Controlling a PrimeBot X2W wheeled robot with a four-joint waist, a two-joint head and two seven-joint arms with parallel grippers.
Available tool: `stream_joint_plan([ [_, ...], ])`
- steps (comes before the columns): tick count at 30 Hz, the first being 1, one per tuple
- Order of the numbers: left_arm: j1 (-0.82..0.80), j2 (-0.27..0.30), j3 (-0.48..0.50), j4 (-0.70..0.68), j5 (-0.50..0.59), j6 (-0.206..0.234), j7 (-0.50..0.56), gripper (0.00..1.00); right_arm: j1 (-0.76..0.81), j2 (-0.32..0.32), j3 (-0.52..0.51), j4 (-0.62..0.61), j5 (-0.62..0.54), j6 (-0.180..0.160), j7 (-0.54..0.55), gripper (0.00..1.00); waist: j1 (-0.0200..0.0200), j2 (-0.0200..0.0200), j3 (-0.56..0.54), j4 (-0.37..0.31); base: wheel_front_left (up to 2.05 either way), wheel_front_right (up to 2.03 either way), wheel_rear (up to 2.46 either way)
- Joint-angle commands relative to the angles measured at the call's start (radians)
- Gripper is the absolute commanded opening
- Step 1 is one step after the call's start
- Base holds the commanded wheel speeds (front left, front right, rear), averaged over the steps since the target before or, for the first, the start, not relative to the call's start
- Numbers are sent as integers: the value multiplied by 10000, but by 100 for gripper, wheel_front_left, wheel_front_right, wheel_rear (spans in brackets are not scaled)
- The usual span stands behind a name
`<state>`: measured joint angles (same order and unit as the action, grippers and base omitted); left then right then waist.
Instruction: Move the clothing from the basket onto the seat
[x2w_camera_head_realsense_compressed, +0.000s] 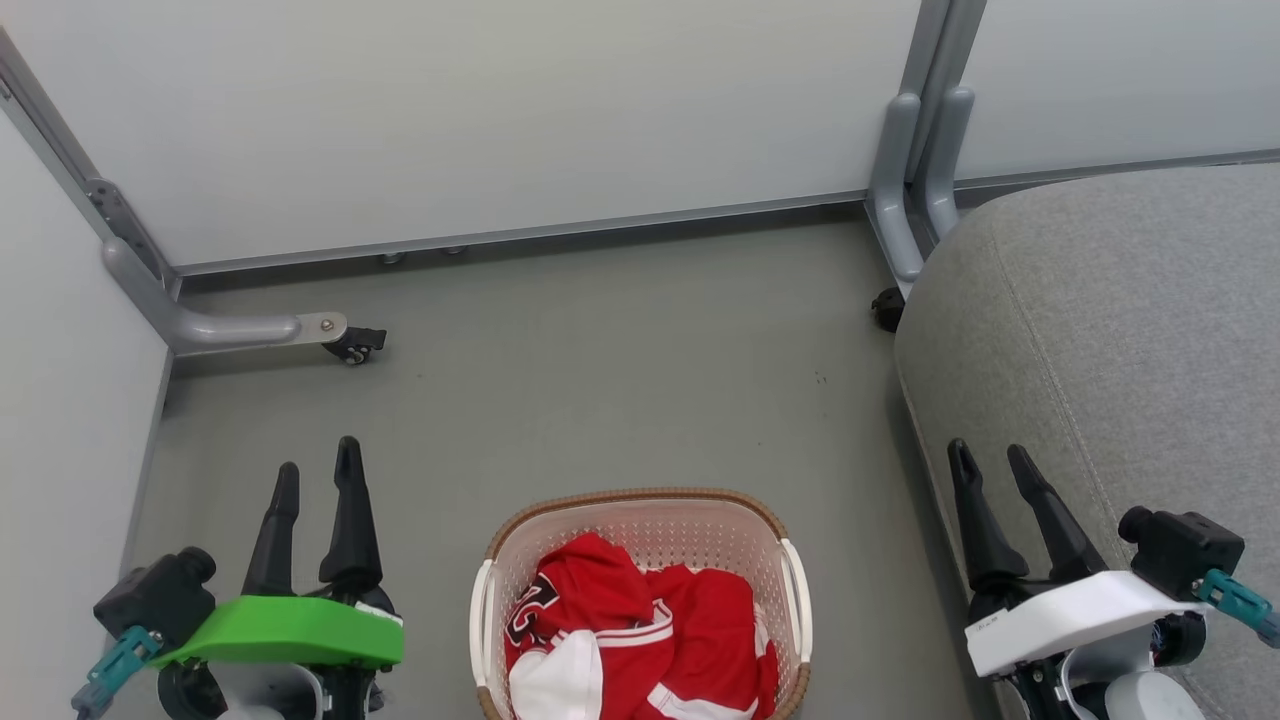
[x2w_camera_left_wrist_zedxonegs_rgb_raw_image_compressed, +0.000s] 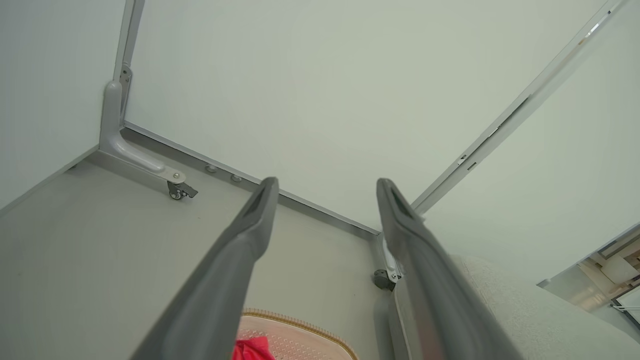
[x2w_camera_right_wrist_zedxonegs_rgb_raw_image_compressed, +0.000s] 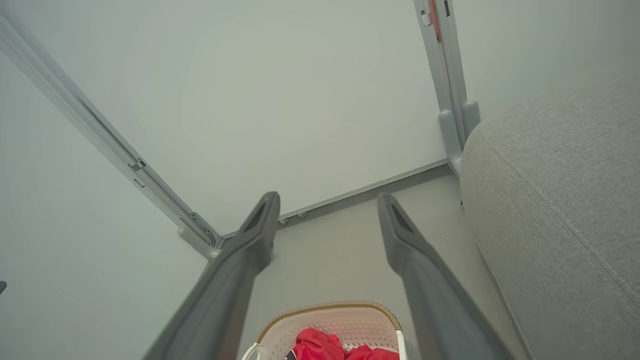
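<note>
Grey floor (x2w_camera_head_realsense_compressed: 620, 380) meets pale walls (x2w_camera_head_realsense_compressed: 500, 120) at the top of the head view; the basket (x2w_camera_head_realsense_compressed: 640, 497) sits at the bottom middle; the red clothing (x2w_camera_head_realsense_compressed: 690, 620) is piled inside it; none lies on the seat (x2w_camera_head_realsense_compressed: 1130, 330) at the right; the left gripper (x2w_camera_head_realsense_compressed: 318, 455), lower left, and the right gripper (x2w_camera_head_realsense_compressed: 988, 448), lower right, are wide open, holding nothing; I think all the moving is left.

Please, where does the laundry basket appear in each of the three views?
Head view: basket at bottom centre.
Left wrist view: basket at bottom edge, just left of centre.
Right wrist view: basket at bottom centre.
Shared landmark: the grey seat, right of it everywhere.
</note>
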<state>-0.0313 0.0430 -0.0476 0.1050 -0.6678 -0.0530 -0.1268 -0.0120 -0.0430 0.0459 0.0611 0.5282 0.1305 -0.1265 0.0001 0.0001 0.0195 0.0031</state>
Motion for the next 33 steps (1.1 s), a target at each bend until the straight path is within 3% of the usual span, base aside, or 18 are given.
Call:
stream_joint_plan([
  [1,0,77,-40,-138,331,30,-116,100,9,-63,30,-177,-339,3,-123,100,0,-1,-1,1,0,0,0],
  [33,214,94,-446,-444,3260,396,-875,100,345,-83,203,-515,-3415,2,-891,100,0,-1,65,62,0,0,0],
])
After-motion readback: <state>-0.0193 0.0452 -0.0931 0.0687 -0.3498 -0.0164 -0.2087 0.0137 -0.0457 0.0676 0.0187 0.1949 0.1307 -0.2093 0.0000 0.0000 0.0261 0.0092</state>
